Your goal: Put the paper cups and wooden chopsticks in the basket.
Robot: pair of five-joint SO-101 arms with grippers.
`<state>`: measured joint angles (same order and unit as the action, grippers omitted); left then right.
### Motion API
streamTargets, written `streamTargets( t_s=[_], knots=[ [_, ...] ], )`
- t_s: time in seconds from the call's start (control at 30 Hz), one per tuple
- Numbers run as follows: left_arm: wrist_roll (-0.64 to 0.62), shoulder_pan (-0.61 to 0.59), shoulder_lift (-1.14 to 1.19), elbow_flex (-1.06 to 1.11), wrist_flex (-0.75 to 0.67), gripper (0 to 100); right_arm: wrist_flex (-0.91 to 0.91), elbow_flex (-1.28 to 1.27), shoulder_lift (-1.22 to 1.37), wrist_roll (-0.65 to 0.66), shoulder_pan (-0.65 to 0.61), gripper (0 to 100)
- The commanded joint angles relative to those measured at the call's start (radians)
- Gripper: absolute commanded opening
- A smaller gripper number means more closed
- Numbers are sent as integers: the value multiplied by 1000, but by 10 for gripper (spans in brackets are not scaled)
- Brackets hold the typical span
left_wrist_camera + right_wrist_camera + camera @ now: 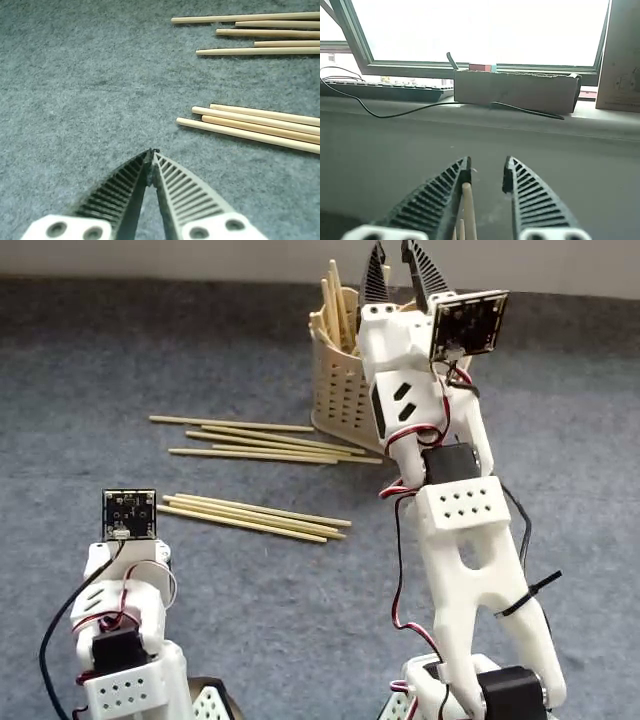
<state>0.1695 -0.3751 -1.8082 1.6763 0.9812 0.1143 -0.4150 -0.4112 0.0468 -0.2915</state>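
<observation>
Pale wood chopsticks lie in two loose groups on the grey carpet point(200, 360). The far bundle point(262, 440) is fanned out, its ends reaching the foot of the basket point(340, 395). The near bundle point(250, 515) lies closer to the arms, well apart from the basket. More chopsticks point(338, 310) stand upright and leaning inside the basket, a cream plastic tub with perforated walls that sits at the far side of the carpet. The right arm point(470, 540) is stretched up and forward, with its wrist above the basket rim. The right gripper point(398, 270) points away from the table with its ribbed black jaws parted. In the right wrist view the right gripper point(486, 167) shows a clear gap, and one chopstick tip point(467, 205) rests against the inner face of one finger, not clamped. Behind it are a window point(480, 30) and a cardboard box point(515, 90) on the sill. The left arm point(125, 610) is folded low at the near edge. The left gripper point(152, 152) is pressed closed on nothing, tips meeting, above bare carpet near the near bundle point(255, 125).
</observation>
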Motion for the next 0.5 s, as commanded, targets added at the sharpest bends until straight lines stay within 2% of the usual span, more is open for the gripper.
streamTargets(
  t_s=[0.0, 0.33, 0.47],
  knots=[
    [8, 10, 5, 19, 3, 7, -7, 21, -19, -8, 7, 116],
    [8, 10, 5, 19, 3, 7, -5, 200, 269, -9, 22, 110],
    [8, 10, 5, 19, 3, 7, -5, 275, 340, -11, 65, 14]
  ],
)
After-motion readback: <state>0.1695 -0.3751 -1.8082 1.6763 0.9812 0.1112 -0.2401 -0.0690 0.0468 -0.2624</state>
